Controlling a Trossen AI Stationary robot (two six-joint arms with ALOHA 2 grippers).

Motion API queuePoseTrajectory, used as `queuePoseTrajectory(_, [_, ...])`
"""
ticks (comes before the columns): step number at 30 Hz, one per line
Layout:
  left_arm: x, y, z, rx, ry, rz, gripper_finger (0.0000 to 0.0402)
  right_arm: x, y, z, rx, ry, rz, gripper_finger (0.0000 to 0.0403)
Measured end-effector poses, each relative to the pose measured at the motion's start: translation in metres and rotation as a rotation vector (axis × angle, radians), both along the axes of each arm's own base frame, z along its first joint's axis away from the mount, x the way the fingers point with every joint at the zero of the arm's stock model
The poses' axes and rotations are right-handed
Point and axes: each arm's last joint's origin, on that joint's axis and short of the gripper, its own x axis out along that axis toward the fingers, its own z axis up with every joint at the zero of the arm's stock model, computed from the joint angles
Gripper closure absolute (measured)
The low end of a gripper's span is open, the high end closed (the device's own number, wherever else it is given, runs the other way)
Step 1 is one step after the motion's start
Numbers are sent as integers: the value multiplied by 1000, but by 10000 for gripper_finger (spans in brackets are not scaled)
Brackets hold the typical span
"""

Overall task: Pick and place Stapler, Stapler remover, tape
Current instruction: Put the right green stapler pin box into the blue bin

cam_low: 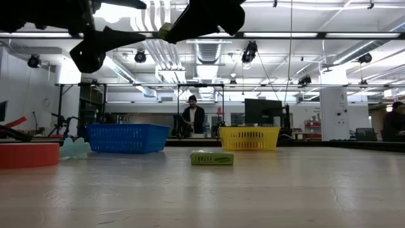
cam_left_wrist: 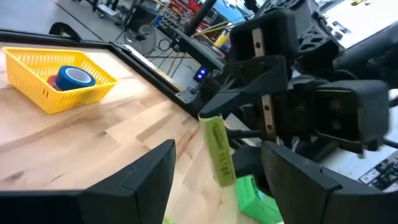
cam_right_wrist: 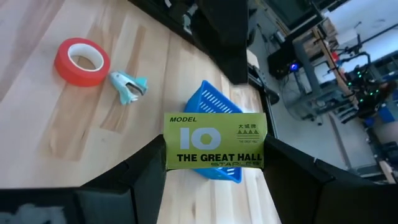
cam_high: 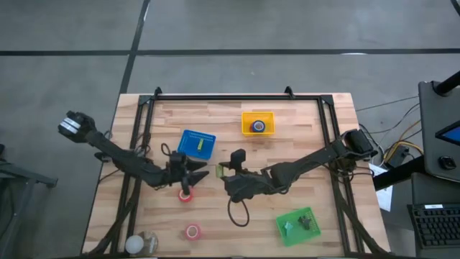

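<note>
High view, 3 baskets (cam_high: 196, 143), 2 red tape rolls (cam_high: 192, 231), 1 blue roll (cam_high: 259, 127)

The worktop (cam_high: 303, 141) is pale butcher-block wood, planks jointed, smooth with a low sheen. The yellow basket (cam_left_wrist: 37, 78) and blue basket (cam_right_wrist: 214, 115) look like moulded plastic lattice. The green box (cam_right_wrist: 214, 149) reads as printed matt card. The red tape roll (cam_right_wrist: 81, 61) looks smooth, slightly glossy. The gripper fingers (cam_left_wrist: 143, 177) are matt black plastic.

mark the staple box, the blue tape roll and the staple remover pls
staple box (cam_right_wrist: 214, 149): right wrist view, its printed green label.
blue tape roll (cam_left_wrist: 76, 77): left wrist view, its top ring.
staple remover (cam_right_wrist: 128, 86): right wrist view, its teal body.
</note>
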Motion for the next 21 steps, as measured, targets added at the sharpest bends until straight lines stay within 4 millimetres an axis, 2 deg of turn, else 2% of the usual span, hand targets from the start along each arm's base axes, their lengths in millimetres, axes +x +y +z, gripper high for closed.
queuePoseTrajectory(4, [14,-3,4,35,12,20,159,0,0,0,-5,1,2,177])
queuePoseTrajectory(15, [42,2,-2,28,56,53,161,2,-4,1,-13,-3,-4,176])
queuePoseTrajectory(18, [47,5,-6,3,70,22,175,2,-5,1,-12,-4,-8,174])
queuePoseTrajectory(21, [51,8,-11,-9,82,6,206,2,-5,1,-11,-9,-8,172])
